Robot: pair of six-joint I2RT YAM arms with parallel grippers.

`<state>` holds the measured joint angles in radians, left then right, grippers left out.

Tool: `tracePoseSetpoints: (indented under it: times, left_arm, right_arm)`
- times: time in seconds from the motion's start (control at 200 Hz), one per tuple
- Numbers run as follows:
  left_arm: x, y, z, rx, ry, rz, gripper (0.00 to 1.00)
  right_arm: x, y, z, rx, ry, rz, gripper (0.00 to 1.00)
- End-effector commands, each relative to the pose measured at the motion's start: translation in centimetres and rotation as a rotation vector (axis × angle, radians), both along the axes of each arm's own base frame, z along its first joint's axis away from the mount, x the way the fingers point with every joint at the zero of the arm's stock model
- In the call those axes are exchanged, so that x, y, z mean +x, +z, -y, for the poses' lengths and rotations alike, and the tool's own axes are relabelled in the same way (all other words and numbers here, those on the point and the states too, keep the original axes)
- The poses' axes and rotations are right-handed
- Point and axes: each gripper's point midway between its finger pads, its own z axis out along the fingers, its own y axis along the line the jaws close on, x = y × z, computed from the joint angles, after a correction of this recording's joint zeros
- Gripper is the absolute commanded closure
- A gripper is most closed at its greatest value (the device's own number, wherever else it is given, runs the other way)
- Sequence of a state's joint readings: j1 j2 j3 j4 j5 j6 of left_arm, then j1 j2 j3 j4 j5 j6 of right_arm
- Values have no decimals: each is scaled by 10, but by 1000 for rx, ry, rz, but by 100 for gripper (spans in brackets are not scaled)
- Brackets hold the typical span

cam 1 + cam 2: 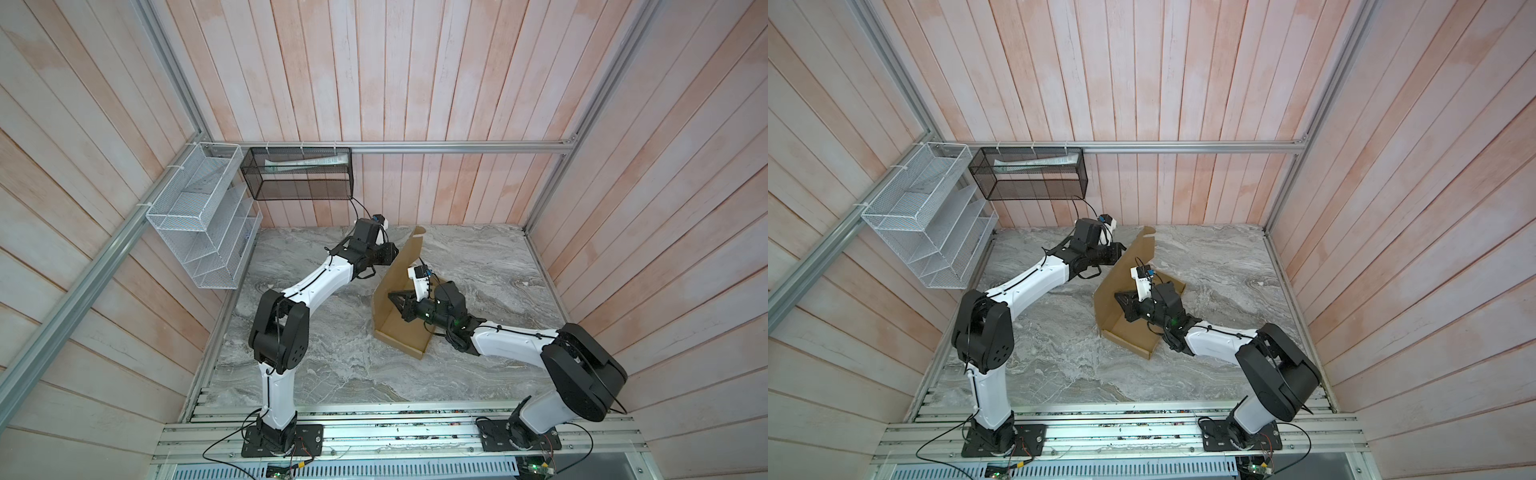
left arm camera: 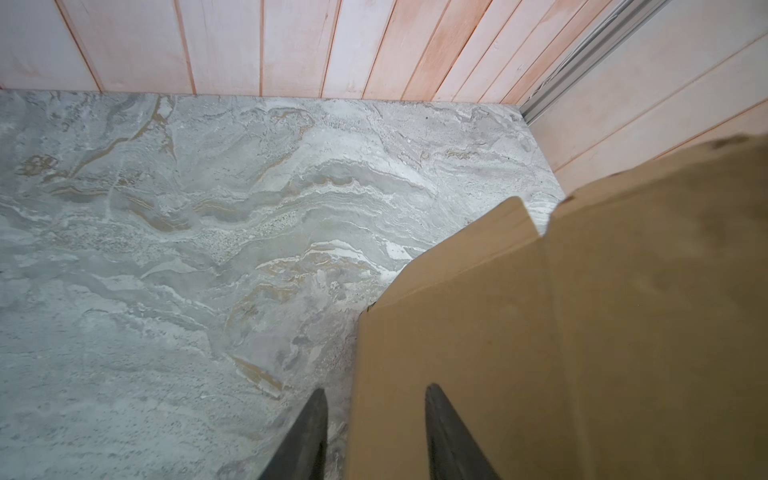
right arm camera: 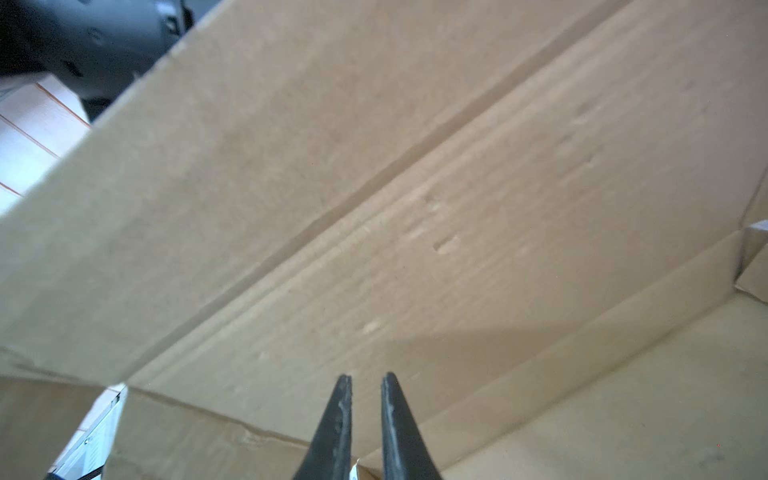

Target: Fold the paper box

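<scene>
Near the middle of the marble table (image 1: 332, 374) we see the paper box (image 1: 401, 334) half formed, its low near wall folded up and one large panel standing steeply. The right gripper (image 1: 391, 296) reaches inside the tray, jaws barely parted and empty, tips close to that panel's inner face. Behind the panel the left gripper (image 1: 388, 254) sits released, jaws apart, one finger (image 2: 446, 428) over the cardboard's outer face; we cannot tell whether it touches.
</scene>
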<state>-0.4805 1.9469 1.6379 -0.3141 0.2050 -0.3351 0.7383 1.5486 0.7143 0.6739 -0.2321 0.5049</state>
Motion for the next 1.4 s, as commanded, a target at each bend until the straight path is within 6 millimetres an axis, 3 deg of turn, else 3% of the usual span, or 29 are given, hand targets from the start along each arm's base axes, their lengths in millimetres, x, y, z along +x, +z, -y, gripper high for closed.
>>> tracePoseSetpoints:
  times: [0.0,0.3,0.62,1.105,1.39]
  left_arm:
    - [-12,25,-9,32,-33,45,58]
    - [-30,57,-14,41,-81,51,58]
    - [-33,80,-17,51,-93,88,57]
    - [-26,101,-21,20,-41,156,57]
    - [-19,96,-19,-32,-15,172,57]
  right_arm:
    - [-1,5,10,1,-32,10,83]
    - [1,9,38,10,-79,16,81]
    - [-5,10,64,-4,-121,20,81]
    - [-16,11,79,-1,-146,30,80]
    - [-17,10,81,-6,-152,30,80]
